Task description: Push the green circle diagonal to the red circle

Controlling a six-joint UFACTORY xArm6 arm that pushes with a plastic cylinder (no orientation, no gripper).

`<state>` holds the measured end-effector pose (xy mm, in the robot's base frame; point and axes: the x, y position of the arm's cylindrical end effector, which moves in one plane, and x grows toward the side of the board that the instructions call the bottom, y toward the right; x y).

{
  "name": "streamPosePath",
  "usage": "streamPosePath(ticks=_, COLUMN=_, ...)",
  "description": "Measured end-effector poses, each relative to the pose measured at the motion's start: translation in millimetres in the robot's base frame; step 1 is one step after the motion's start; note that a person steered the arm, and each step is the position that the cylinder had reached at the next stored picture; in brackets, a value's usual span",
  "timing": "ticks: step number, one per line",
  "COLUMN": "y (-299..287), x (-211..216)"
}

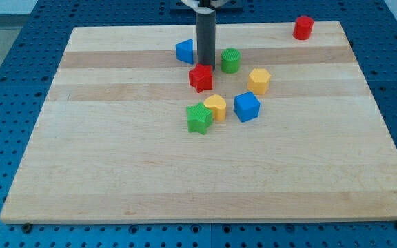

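Note:
The green circle (230,60) stands on the wooden board near the top middle. The red circle (303,27) sits far off at the board's top right corner. My tip (206,66) is down on the board just left of the green circle, with a small gap between them. It stands right above the red star (200,78) and right of the blue block (184,51), close to both.
A yellow hexagon (259,80), a blue cube (247,107), a yellow heart (216,107) and a green star (198,118) lie below the green circle. The wooden board (116,172) ends on a blue pegboard (5,41) all round.

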<state>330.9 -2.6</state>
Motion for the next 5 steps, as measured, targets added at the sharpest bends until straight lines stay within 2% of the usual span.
streamPosePath(ticks=2, y=11, x=-22)
streamPosePath(ticks=3, y=40, x=-22)
streamPosePath(ticks=5, y=58, x=11)
